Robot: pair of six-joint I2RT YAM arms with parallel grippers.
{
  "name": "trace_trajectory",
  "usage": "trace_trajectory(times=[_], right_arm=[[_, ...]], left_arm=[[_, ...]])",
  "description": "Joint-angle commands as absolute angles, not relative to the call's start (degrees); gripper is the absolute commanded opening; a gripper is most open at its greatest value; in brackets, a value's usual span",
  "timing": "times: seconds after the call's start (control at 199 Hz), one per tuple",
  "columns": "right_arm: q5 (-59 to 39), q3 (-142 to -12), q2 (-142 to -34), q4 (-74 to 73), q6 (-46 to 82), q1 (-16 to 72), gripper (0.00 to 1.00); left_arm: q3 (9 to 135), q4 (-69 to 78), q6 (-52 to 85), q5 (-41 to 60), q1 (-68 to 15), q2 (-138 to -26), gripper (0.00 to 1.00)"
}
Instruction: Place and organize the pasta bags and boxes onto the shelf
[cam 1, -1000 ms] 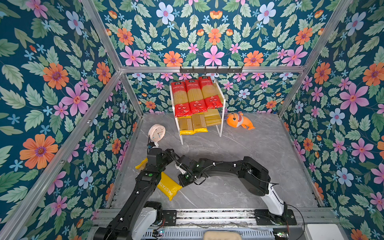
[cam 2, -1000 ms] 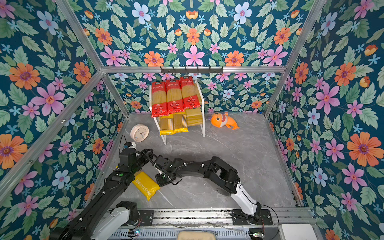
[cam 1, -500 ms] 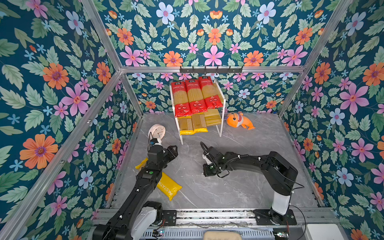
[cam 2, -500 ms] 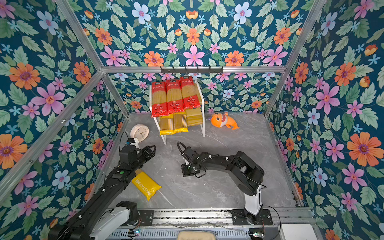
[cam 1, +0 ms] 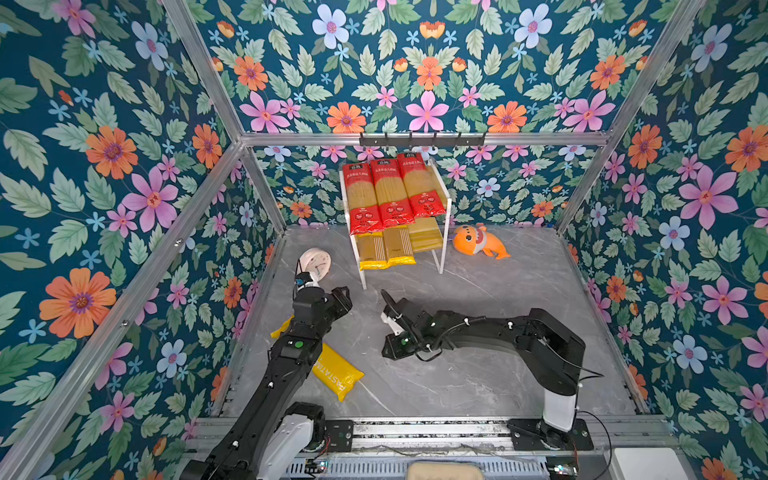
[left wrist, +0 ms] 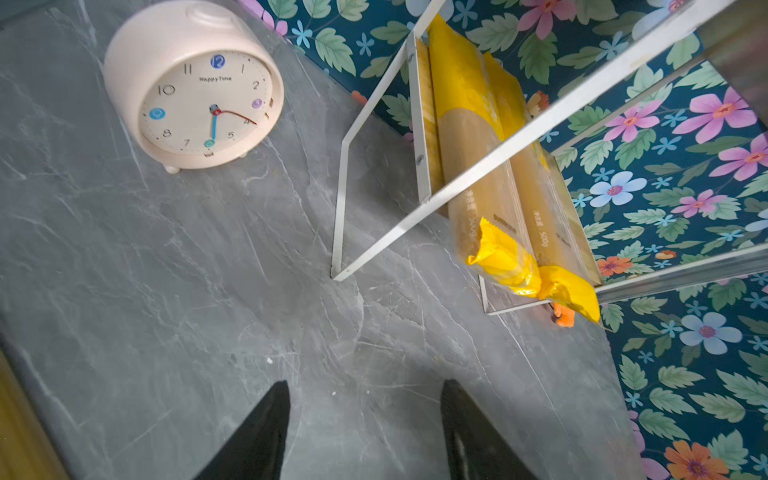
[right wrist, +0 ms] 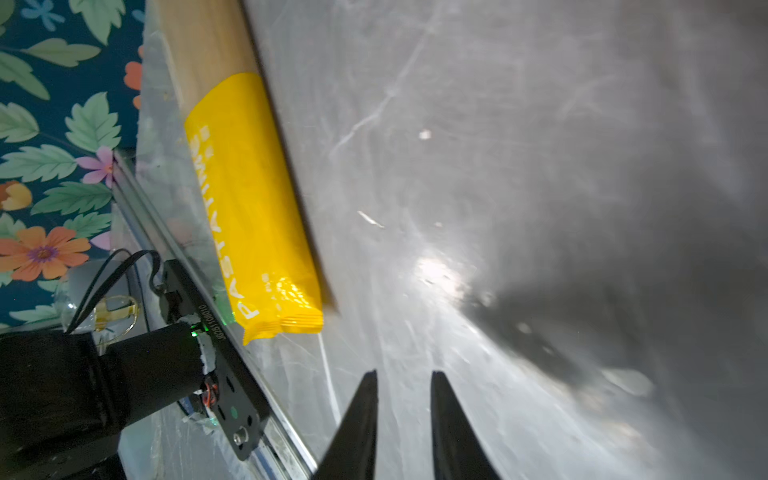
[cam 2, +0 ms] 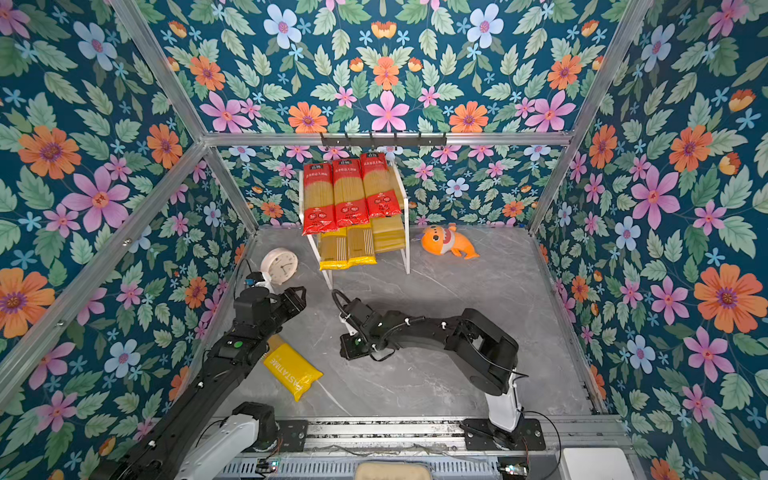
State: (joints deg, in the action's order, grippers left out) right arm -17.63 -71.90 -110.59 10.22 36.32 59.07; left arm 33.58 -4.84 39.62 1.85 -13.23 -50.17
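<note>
Grey marble-look tabletop (cam 1: pixel 498 332), walled in by flowered panels. At the back stands the small two-tier shelf with yellowish wooden boards and a thin white frame (cam 1: pixel 444 249).

- Top board: three red spaghetti packs with clear middles (cam 1: pixel 390 195), side by side.
- Lower board: two yellow spaghetti packs (cam 1: pixel 386 249) toward its left, with bare board to their right.
- Sixth pack: a yellow "PASTATIME" bag (cam 1: pixel 336 372), flat and diagonal on the table by the left wall. Its far half is under the black left arm (cam 1: pixel 291 361).

Left gripper (left wrist: pixel 365 415): jaws moderately apart and empty, over bare table between the round cream alarm clock (cam 1: pixel 316 262) and the shelf's front leg.

Right gripper (right wrist: pixel 403 399): jaws only narrowly parted and empty, over bare table near the bag's printed end.

Judgement: the step in hand is fetching the last bag. The right gripper looks better placed, since the left arm covers the bag.
- Open the jaws wider first.
- Grip across the bag's width near the middle, not on the crimped end, or it will likely sag.
- Turn it lengthwise and slide it into the bare slot, staying low under the overhanging red packs.
</note>
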Motion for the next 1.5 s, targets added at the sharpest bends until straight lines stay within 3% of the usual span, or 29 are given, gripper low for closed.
trace_trajectory(times=[0.0,0.165,0.526,0.647,0.782,0.927,1.113,1.499], right_arm=[[-19.47,-75.1,-113.46,7.59,37.32,60.91,0.39],[-21.09,-82.08,-119.46,9.73,36.11,62.64,0.5],[-15.79,-96.53,-130.0,23.37,30.91,66.31,0.51],[-14.8,-98.33,-131.93,25.84,30.48,66.44,0.42],[-12.04,-99.0,-132.45,28.34,29.97,65.86,0.23],[-11.54,-92.13,-128.45,23.03,32.06,63.85,0.13],[-17.72,-82.54,-123.78,11.77,37.92,59.35,0.07],[-18.47,-57.05,-105.01,4.55,40.4,50.05,0.03]], left_arm=[[34.19,-6.16,37.95,-1.49,-13.19,-49.49,0.61],[33.88,-5.27,39.89,0.14,-13.21,-49.12,0.6],[34.72,-5.13,39.83,1.05,-13.27,-49.29,0.61],[33.76,-2.9,39.1,1.23,-13.27,-50.04,0.61],[33.85,-0.25,39.03,2.12,-13.18,-52.58,0.6],[34.46,2.88,38.0,3.64,-13.26,-56.21,0.61],[33.66,7.29,38.77,4.28,-13.27,-59.99,0.61],[30.03,9.0,42.64,3.08,-16.25,-60.76,0.6]])
